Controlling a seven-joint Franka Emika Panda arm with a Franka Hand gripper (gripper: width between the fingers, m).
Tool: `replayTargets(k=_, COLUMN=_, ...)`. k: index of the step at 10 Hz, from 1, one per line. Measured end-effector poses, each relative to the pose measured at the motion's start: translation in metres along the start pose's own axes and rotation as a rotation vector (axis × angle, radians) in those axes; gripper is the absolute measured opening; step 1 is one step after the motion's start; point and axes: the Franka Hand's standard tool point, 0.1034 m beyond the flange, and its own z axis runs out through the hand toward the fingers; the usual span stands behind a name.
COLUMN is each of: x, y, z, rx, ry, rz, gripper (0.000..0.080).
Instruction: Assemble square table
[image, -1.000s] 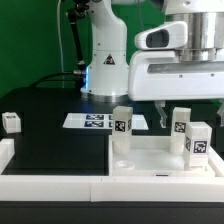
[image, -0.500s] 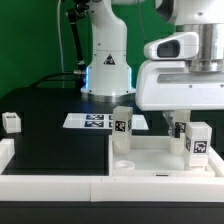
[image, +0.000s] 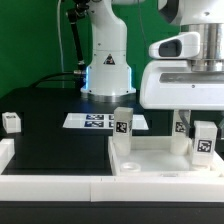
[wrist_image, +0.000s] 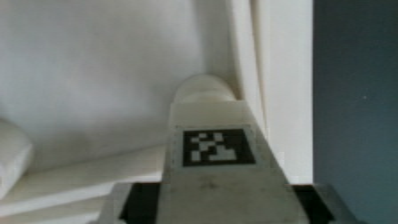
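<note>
Where the black worktop (image: 45, 135) meets its low white wall (image: 50, 185), you have the large white plastic square slab (image: 150, 152) lying rimmed hollow face up, toward the exterior view's right; the white two-finger gripper (wrist_image: 217, 205) hangs over its right side. Your wrist view shows one small white tagged block leg (wrist_image: 217, 150) between the jaws, which stand partway closed, though you cannot tell whether they press it; a second leg (image: 122, 126) stands at the slab's back left corner; a third leg (image: 11, 122) sits well apart on the worktop.
</note>
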Motion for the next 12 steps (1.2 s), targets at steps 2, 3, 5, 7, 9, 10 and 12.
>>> replayTargets(k=2, x=0.000, y=0.001, z=0.000, rx=0.000, ry=0.000, rz=0.100, gripper=0.0289)
replayTargets(k=3, x=0.000, y=0.001, z=0.001, rx=0.002, ry=-0.002, rz=0.211, gripper=0.0289)
replayTargets(k=5, x=-0.001, y=0.003, z=0.003, rx=0.028, ry=-0.027, rz=0.752, gripper=0.0289)
replayTargets(k=7, x=0.002, y=-0.009, z=0.005, rx=0.087, ry=-0.045, rz=1.162, gripper=0.0290)
replayTargets(k=9, x=0.003, y=-0.011, z=0.005, rx=0.089, ry=-0.055, rz=1.340, gripper=0.0290)
replayTargets(k=10, x=0.003, y=-0.011, z=0.005, rx=0.088, ry=-0.054, rz=1.316, gripper=0.0290)
replayTargets(k=12, x=0.001, y=-0.008, z=0.004, rx=0.070, ry=-0.044, rz=1.023, gripper=0.0366)
